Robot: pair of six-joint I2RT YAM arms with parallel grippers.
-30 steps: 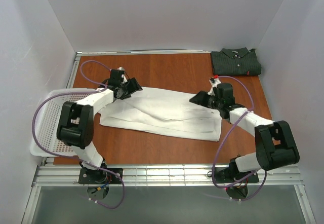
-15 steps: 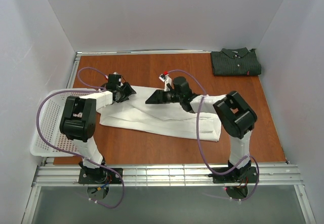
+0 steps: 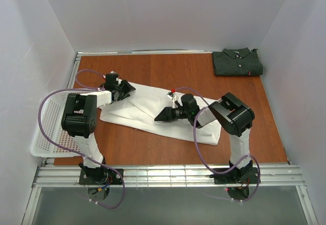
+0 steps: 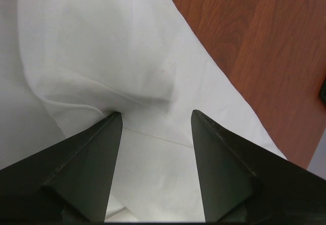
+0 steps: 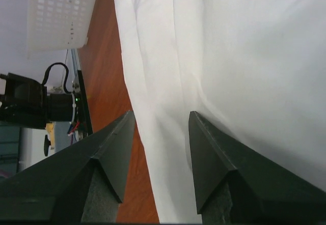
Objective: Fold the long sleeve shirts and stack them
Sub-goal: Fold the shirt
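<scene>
The white long sleeve shirt (image 3: 168, 115) lies spread in a long band across the middle of the table. The dark grey-green shirt (image 3: 237, 62) sits folded at the back right corner. My left gripper (image 3: 126, 89) rests at the white shirt's far left end; in the left wrist view its gripper (image 4: 155, 115) stands open, with flat white cloth (image 4: 153, 153) between the jaws and a raised fold just ahead of the tips. My right gripper (image 3: 162, 116) points left over the shirt's near edge. Its gripper (image 5: 162, 114) is open, one finger over bare wood, the other over the cloth (image 5: 244, 57).
A white mesh basket (image 3: 47, 128) hangs off the table's left side and also shows as the basket (image 5: 58, 13) in the right wrist view. White walls enclose the wooden table (image 3: 168, 69). A metal rail (image 3: 168, 174) runs along the near edge.
My right arm swung from the shirt's right end leftward across it, then down to the near edge at the middle. My left gripper shifted slightly left and its jaws narrowed.
</scene>
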